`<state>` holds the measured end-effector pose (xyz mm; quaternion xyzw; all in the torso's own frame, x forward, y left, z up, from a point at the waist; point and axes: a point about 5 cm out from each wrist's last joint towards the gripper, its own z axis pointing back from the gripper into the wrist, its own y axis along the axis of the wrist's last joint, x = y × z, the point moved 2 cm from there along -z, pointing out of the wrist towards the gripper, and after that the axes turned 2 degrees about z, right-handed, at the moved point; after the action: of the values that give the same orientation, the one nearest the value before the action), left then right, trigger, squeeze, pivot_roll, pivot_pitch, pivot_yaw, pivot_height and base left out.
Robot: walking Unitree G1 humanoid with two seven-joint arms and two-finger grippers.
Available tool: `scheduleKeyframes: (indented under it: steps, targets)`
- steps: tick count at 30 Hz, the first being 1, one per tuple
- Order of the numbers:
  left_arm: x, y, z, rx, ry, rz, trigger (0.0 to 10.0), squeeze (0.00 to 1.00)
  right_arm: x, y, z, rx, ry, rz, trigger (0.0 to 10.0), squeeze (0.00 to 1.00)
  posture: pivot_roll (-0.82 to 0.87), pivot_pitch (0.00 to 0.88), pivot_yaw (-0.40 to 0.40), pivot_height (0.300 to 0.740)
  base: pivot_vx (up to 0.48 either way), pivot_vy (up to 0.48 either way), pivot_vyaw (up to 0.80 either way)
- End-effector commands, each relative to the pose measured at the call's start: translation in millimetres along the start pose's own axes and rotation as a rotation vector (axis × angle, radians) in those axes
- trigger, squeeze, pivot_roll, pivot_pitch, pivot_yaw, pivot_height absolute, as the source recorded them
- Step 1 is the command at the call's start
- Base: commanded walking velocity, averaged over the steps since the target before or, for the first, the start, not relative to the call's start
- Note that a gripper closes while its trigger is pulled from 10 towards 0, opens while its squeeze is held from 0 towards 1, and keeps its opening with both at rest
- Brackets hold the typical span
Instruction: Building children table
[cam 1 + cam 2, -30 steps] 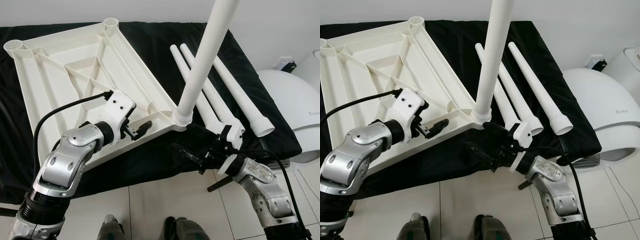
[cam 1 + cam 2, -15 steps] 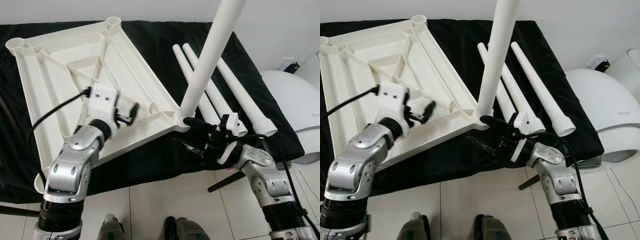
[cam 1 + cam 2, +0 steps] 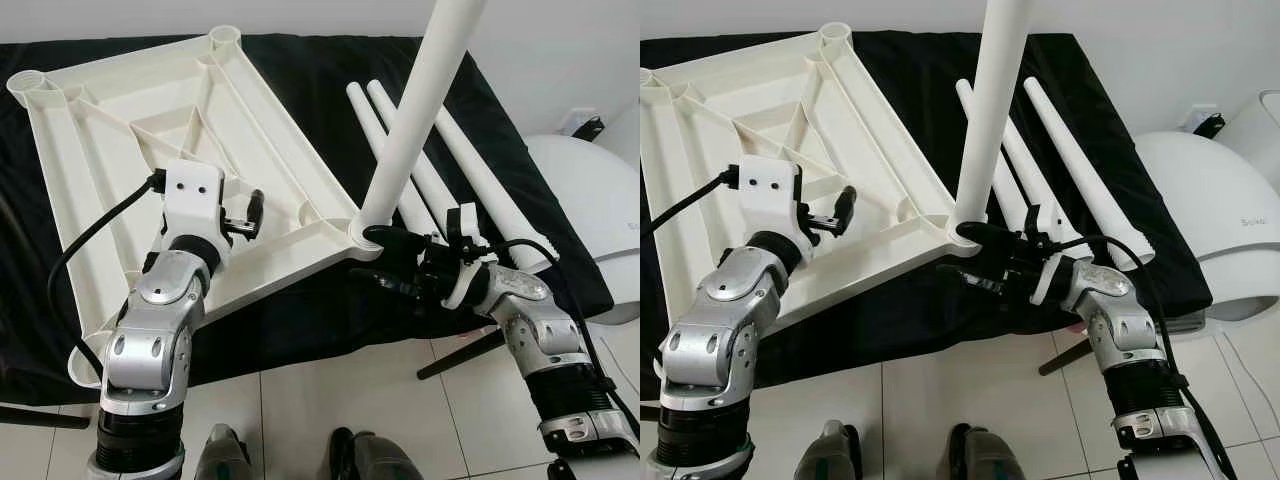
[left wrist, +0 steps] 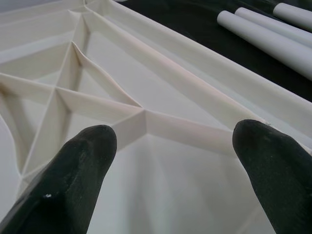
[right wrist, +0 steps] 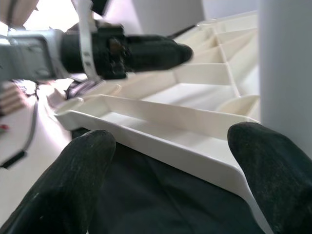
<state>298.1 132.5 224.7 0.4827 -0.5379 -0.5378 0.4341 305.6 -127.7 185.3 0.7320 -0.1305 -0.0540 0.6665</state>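
Observation:
The white table top (image 3: 130, 110) lies upside down on a black cloth, ribbed underside up. One white leg (image 3: 415, 110) stands upright in its near right corner socket (image 3: 362, 228). Three loose legs (image 3: 480, 190) lie on the cloth to the right. My left gripper (image 3: 245, 212) hovers open over the ribs near the front rim; the left wrist view has ribs (image 4: 185, 129) between its fingertips (image 4: 83, 146). My right gripper (image 3: 385, 260) is open just in front of the socket corner, one finger above the rim and one below, holding nothing.
The black cloth (image 3: 300, 60) covers a table that stands on legs above the tiled floor (image 3: 330, 390). A white rounded appliance (image 3: 600, 200) stands at the right. A dark strut (image 3: 460, 355) slants onto the floor under my right arm. My feet (image 3: 225, 455) are below.
My left gripper has come off the table top's front rim and swung back over the ribs. My right gripper has barely moved at the socket corner.

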Motion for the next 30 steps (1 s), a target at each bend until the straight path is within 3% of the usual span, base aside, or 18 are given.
scheduleKeyframes:
  steps: [1,20,30]
  targets:
    - [-0.5,-1.4,4.5,-0.012,0.084,0.006,10.0,0.00,0.8,3.5,-0.8,0.005,0.042,-0.016,10.0,0.00,0.12,0.270,-0.049,0.740,0.000,0.000,0.00]
    - [22.2,8.4,24.5,-0.007,0.078,0.045,10.0,0.00,41.3,16.1,4.8,-0.091,0.036,0.077,10.0,0.00,0.17,0.344,-0.068,0.740,0.000,0.000,0.00]
    - [29.8,35.1,29.7,0.083,0.065,0.083,10.0,0.00,64.3,20.6,-3.8,-0.133,-0.011,0.145,10.0,0.00,0.20,0.348,-0.078,0.740,0.000,0.000,0.00]
